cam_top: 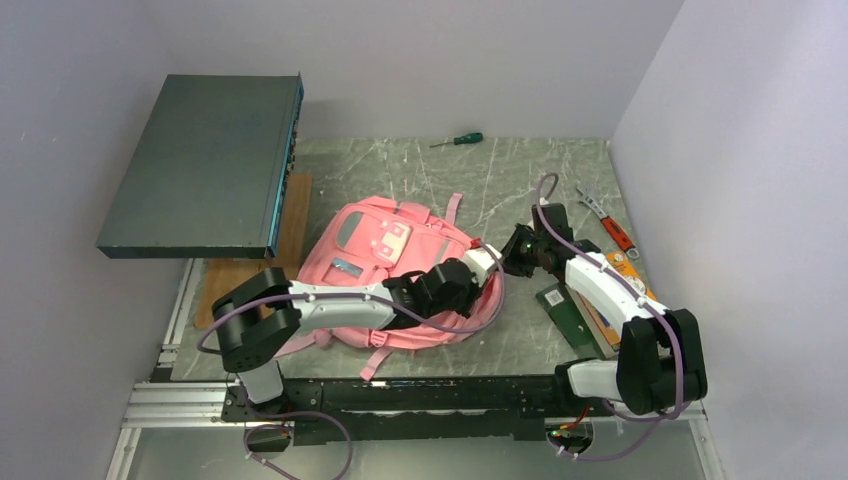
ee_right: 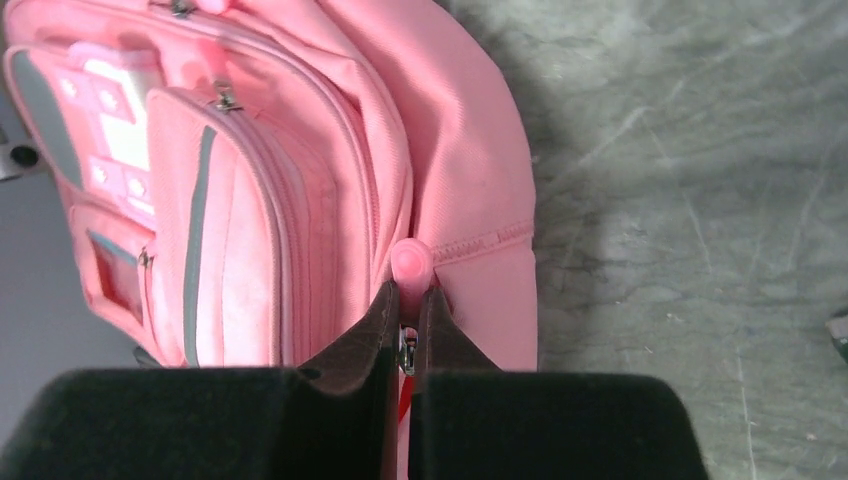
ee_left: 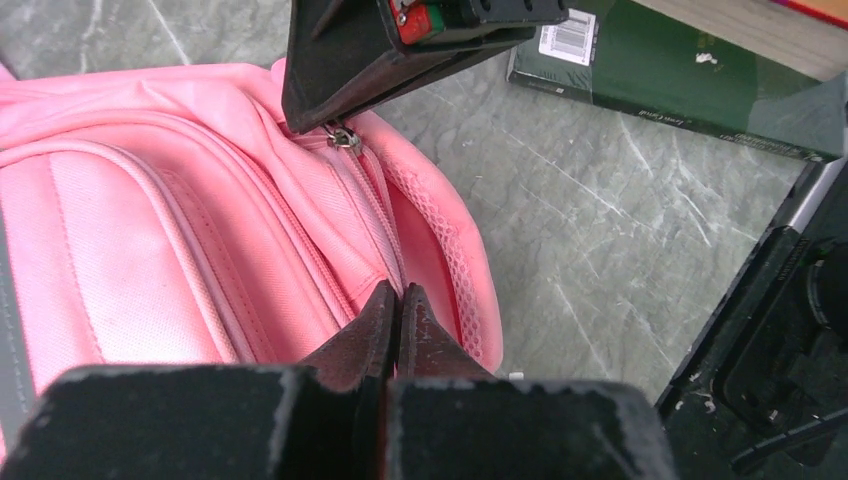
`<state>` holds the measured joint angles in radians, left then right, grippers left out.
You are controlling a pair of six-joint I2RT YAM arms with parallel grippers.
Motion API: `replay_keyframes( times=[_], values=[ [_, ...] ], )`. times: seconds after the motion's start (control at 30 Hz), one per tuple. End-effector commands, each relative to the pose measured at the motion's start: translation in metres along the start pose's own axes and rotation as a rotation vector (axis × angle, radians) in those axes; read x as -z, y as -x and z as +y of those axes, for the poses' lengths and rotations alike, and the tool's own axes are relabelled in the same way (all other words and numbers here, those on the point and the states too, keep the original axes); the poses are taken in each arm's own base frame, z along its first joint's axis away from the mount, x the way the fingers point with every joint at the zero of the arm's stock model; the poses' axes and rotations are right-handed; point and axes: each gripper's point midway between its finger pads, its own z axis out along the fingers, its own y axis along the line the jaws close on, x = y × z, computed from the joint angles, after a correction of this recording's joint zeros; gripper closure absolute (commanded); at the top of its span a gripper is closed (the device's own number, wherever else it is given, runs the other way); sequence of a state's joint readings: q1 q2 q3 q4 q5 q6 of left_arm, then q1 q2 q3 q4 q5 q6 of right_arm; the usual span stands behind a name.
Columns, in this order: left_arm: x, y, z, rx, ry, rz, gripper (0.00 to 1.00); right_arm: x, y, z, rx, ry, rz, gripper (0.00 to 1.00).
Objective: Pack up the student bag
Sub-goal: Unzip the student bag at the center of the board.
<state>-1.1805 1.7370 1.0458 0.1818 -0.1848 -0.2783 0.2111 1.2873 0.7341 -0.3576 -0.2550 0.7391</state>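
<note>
Pink fabric of the student bag [cam_top: 372, 235], laid flat on the worktop [cam_top: 520, 180], is nipped at the zip seam by the left gripper [ee_left: 393, 305], its jaws pressed together, apparently as a brace. The zip pull [ee_right: 411, 262] is pinched in the right gripper [ee_right: 408, 305] jaws, presumably for opening.

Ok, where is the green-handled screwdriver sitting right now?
In the top external view, the green-handled screwdriver lies at the far edge of the table, beyond the student bag and slightly right of its middle.
</note>
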Motion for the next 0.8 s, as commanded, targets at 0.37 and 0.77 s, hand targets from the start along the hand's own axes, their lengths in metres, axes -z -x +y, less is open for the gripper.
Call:
replay_keyframes(
  times=[0.37,0.77],
  values=[
    [0.092,0.073,-0.017,-0.048,-0.026,-0.13,1.0,-0.014,0.109,0.055,0.183,0.092,-0.255,1.0],
    [0.052,0.041,-0.03,0.138,-0.199,0.016,1.0,0.029,0.042,0.082,0.027,0.377,-0.091,1.0]
  ],
)
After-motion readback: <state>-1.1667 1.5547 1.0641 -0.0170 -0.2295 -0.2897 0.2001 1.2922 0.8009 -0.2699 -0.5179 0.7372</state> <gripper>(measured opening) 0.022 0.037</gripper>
